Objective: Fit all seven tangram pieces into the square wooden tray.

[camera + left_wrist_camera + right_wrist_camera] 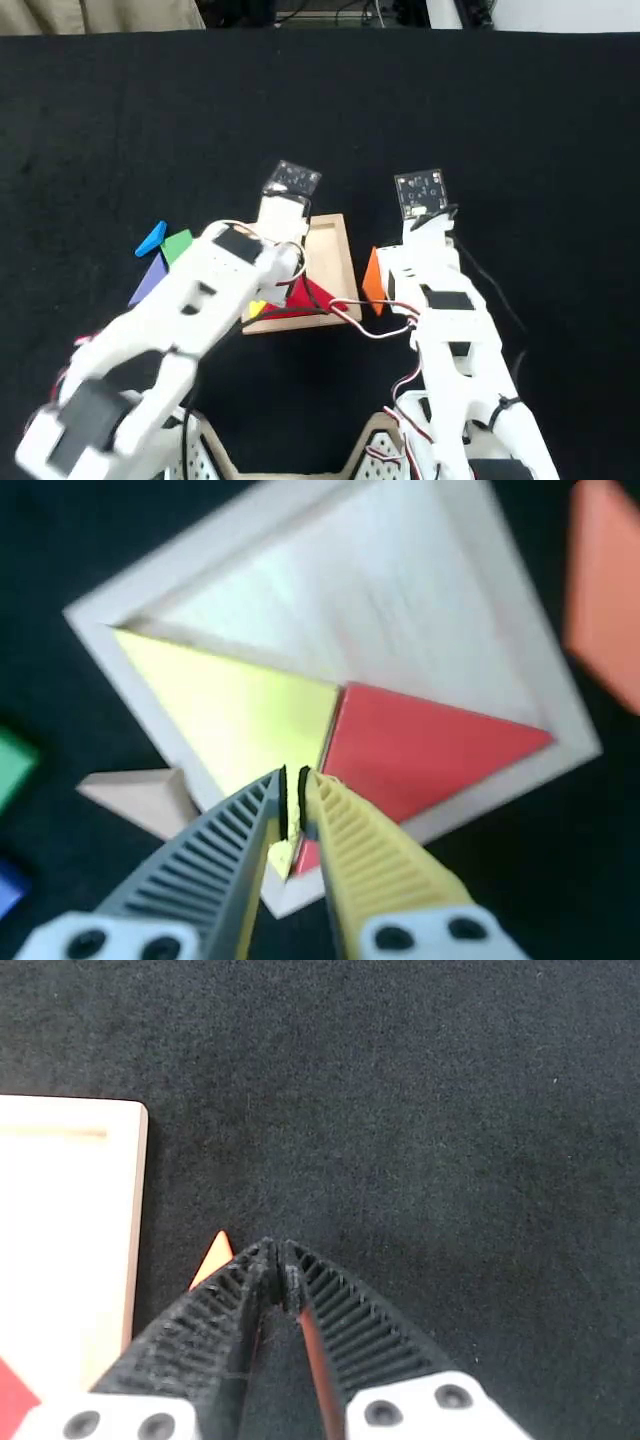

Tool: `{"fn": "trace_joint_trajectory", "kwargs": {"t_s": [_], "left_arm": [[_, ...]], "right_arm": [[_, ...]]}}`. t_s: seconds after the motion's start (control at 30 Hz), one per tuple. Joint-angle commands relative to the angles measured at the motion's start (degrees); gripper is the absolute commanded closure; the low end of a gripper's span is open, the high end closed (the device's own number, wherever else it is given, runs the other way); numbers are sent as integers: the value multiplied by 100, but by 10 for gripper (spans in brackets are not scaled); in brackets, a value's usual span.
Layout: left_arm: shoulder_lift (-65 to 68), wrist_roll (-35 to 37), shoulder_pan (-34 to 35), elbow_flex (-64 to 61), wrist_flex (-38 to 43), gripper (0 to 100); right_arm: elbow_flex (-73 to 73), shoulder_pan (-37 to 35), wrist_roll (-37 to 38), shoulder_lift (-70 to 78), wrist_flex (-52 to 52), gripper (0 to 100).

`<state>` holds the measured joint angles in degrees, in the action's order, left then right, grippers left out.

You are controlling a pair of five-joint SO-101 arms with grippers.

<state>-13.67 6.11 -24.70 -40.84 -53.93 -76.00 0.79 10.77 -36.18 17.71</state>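
Note:
The square wooden tray [335, 250] [300, 540] holds a yellow triangle [235, 705] [257, 308] and a red triangle [420, 745] [308, 297], edge to edge along one side. My left gripper [292, 776] is shut with nothing in it, its tips just over the seam between those two pieces. My right gripper [272, 1251] is shut beside the tray [60, 1220], low over the black cloth. An orange piece [214, 1259] [372, 278] [605, 600] lies under it, peeking out beside one finger.
A pale wooden triangle [140, 792] lies on the cloth against the tray's left side. Blue [150, 240], green [178, 245] [12, 765] and purple [150, 280] pieces sit together left of the tray. Black cloth stretches far behind and to both sides.

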Motion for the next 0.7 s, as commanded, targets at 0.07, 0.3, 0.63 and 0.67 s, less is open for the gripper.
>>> {"fn": "trace_joint_trajectory", "kwargs": {"t_s": [0.07,0.3,0.63,0.67], "left_arm": [[-2585,-44,576,-242,-686,938],[-4475,-9,2308,-1279,-114,938],[-5723,0,3653,-3301,598,938],[-5785,-9,3653,-3486,738,938]], "right_arm": [[145,-97,44,-110,-79,984],[136,-97,44,-110,-62,985],[145,62,0,-136,-88,983],[154,105,0,-136,-88,983]]}}
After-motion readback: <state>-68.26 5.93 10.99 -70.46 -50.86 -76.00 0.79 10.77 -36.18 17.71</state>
